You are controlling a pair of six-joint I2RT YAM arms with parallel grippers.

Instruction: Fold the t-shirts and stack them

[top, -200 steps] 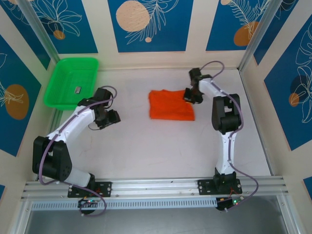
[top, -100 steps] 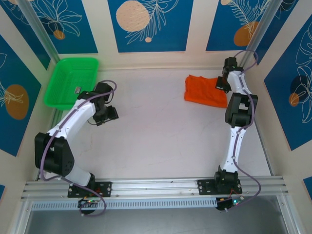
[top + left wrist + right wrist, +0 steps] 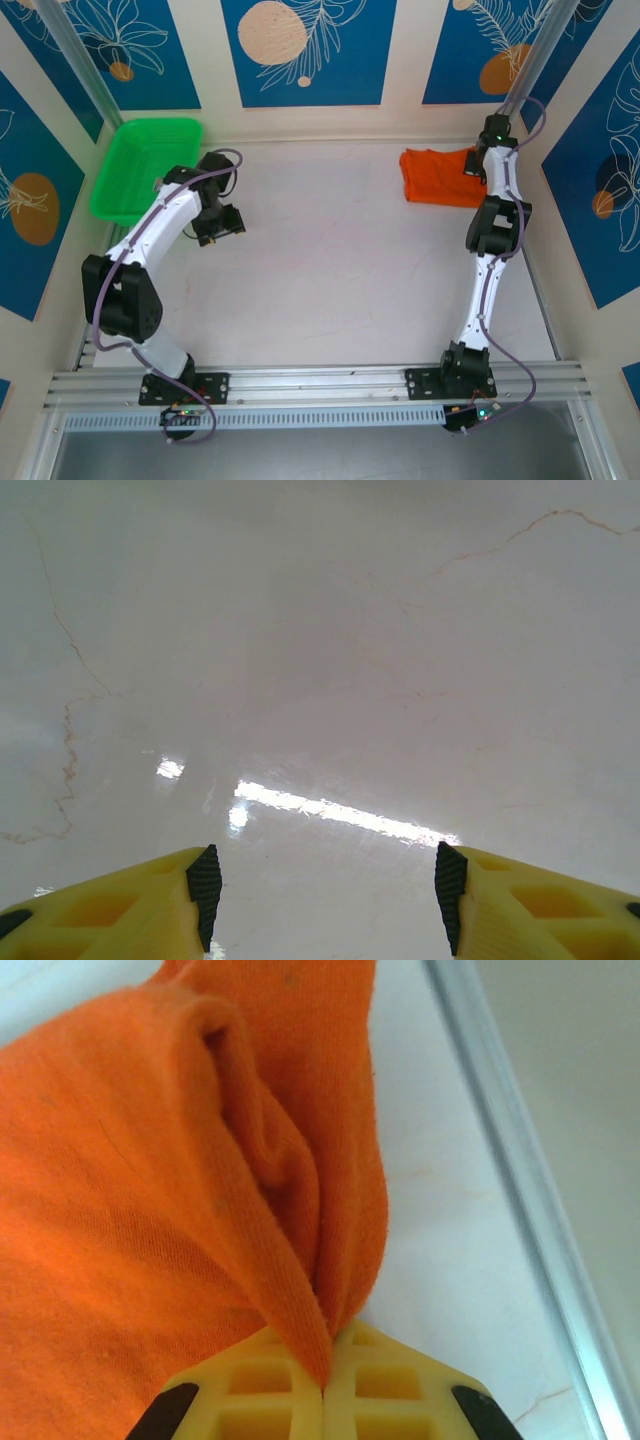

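The right gripper point(image 3: 474, 166) is reached out to the far right corner of the table point(image 3: 330, 280), its two yellow fingers point(image 3: 400, 1380) pressed tightly together with a ridge of orange cloth pinched between them. In the right wrist view the gripper point(image 3: 323, 1388) shows no gap at all between the fingers, and the fabric rises from that seam as a narrow fold and spreads out into the body of the t-shirt point(image 3: 140, 1220). The t-shirt point(image 3: 436, 178) lies as a bunched, roughly rectangular orange bundle on the white table top, at the far right, close to the back wall and just to the left of the right arm's wrist. Its right edge is the part being held. Beside the cloth in the wrist view runs a metal rail point(image 3: 520, 1170) along the table's edge, with bare table between the rail and the shirt. The left gripper point(image 3: 226, 222) is well apart from the shirt, over the left part of the table, near the green tray point(image 3: 128, 150) that sits at the far left corner. In the left wrist view the left gripper point(image 3: 325, 895) stands parted, with a wide gap between its dark pads point(image 3: 205, 882). Nothing lies between them, and beneath them is the glossy white surface with faint veins and a streak of reflected light.
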